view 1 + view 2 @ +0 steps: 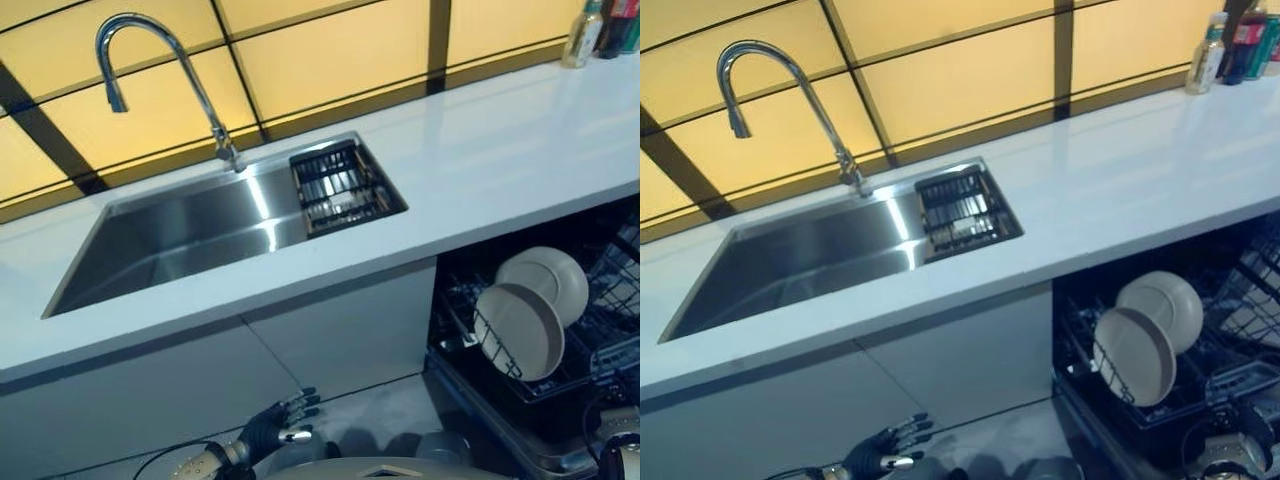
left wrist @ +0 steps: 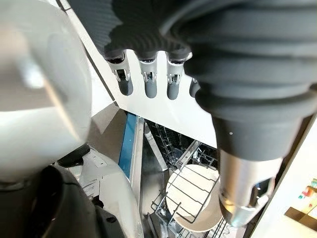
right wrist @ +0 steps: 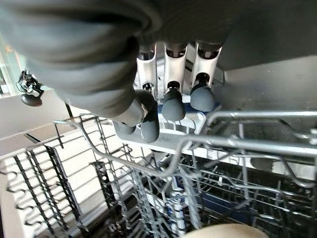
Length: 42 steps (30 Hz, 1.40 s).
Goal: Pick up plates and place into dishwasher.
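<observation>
Two beige plates stand on edge in the open dishwasher's lower rack [image 1: 470, 345] at the lower right: a front plate [image 1: 520, 332] and a second plate [image 1: 550, 278] just behind it. In the left wrist view a plate [image 2: 190, 196] shows in the wire rack past the fingers. My left hand [image 1: 282, 423] hangs low in front of the white cabinet, left of the dishwasher, fingers relaxed and holding nothing. My right hand [image 3: 168, 99] hovers just above the rack's grey wires [image 3: 208, 144], fingers loosely bent, with nothing in them.
A steel sink [image 1: 180, 245] with a tall curved faucet [image 1: 150, 60] is set in the white counter [image 1: 500, 160]. A black wire basket [image 1: 340, 187] sits at the sink's right end. Bottles [image 1: 590, 30] stand at the counter's far right. White cabinet doors [image 1: 200, 380] run below.
</observation>
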Tool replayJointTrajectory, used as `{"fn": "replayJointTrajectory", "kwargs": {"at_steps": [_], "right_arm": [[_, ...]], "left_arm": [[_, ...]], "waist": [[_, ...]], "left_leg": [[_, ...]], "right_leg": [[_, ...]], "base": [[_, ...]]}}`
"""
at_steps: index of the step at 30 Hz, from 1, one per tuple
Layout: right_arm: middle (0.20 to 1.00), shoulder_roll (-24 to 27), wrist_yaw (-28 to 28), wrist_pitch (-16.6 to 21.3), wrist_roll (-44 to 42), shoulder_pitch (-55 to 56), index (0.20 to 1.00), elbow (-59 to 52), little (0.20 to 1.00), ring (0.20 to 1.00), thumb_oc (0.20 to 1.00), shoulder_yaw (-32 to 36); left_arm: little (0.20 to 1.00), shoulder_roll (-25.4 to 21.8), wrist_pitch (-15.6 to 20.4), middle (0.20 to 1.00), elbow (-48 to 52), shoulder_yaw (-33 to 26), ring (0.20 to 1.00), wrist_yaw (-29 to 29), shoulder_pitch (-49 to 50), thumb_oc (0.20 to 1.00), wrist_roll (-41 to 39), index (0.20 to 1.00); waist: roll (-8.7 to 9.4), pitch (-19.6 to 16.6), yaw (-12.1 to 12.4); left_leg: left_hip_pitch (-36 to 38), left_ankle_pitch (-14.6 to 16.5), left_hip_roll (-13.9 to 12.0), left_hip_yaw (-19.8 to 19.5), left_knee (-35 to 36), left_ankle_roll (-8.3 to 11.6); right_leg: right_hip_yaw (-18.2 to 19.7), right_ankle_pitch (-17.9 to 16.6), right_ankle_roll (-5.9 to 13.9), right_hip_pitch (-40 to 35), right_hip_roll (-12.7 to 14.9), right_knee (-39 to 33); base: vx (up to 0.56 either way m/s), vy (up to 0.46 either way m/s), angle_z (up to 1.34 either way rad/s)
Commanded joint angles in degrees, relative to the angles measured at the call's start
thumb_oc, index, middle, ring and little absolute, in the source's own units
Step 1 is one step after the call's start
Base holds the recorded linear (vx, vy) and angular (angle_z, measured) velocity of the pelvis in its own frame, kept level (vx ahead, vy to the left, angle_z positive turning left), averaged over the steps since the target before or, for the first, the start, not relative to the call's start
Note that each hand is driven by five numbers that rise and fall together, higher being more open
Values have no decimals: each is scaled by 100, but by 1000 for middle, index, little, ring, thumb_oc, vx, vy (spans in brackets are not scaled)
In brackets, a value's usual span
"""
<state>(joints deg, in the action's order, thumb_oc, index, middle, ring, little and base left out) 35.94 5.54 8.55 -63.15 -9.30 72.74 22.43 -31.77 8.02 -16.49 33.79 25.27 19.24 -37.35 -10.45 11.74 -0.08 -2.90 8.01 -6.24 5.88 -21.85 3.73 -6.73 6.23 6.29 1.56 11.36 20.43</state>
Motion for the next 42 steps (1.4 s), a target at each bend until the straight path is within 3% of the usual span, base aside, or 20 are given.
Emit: {"fn": "replayJointTrajectory", "kwargs": {"at_steps": [1,7,13,26,32,37,42], "right_arm": [[200,41,-130,78,-396,-178,200,22,200,200,200,43],[200,-68,85,193,-983,-361,200,-115,200,200,200,17],[200,-239,-9,292,-2267,-589,200,-194,200,200,200,126],[200,-569,-333,637,-4162,-1148,200,-621,200,200,200,11],[200,-370,-289,467,-4101,-1736,200,-734,200,200,200,-109],[200,-205,-641,68,-4195,-2108,200,-755,200,200,200,-237],[200,-58,-748,-15,-4454,-2500,200,-847,200,200,200,-326]], "left_arm": [[1000,-246,210,1000,500,16,1000,86,-31,1000,-215,1000],[1000,-292,347,1000,465,96,1000,25,-6,1000,-211,1000],[1000,-341,520,1000,424,153,1000,2,-10,1000,-169,1000],[1000,-625,729,1000,833,260,1000,-228,-420,1000,-254,1000],[1000,-835,718,1000,1199,290,1000,-425,-716,1000,-436,1000],[1000,-919,813,1000,1287,281,1000,-468,-868,1000,-464,1000],[1000,-969,866,1000,1411,302,1000,-565,-1031,1000,-453,1000]], "waist": [[7,137,245],[56,179,367],[58,328,503],[49,873,577],[-10,1135,642],[6,1256,713],[2,1396,759]], "left_leg": [[-439,-265,-394,-322,-145,361],[-399,-431,-423,-426,72,399],[-500,-490,-425,-470,27,421],[-851,-611,-343,-678,-69,374],[-1057,-734,-355,-747,-21,378],[-1136,-827,-411,-791,69,390],[-1243,-908,-476,-777,139,396]], "right_leg": [[-130,-188,181,-177,52,-292],[-221,-188,204,-265,34,-354],[-331,-274,233,-247,75,-349],[-161,-488,268,-43,42,-402],[-183,-516,228,62,3,-420],[-292,-542,208,75,-19,-491],[-440,-554,191,159,-7,-479]], "base": [[80,30,12],[44,38,14],[14,7,13],[-49,-36,6],[-117,-12,0],[-84,-17,3],[-107,-9,10]]}}
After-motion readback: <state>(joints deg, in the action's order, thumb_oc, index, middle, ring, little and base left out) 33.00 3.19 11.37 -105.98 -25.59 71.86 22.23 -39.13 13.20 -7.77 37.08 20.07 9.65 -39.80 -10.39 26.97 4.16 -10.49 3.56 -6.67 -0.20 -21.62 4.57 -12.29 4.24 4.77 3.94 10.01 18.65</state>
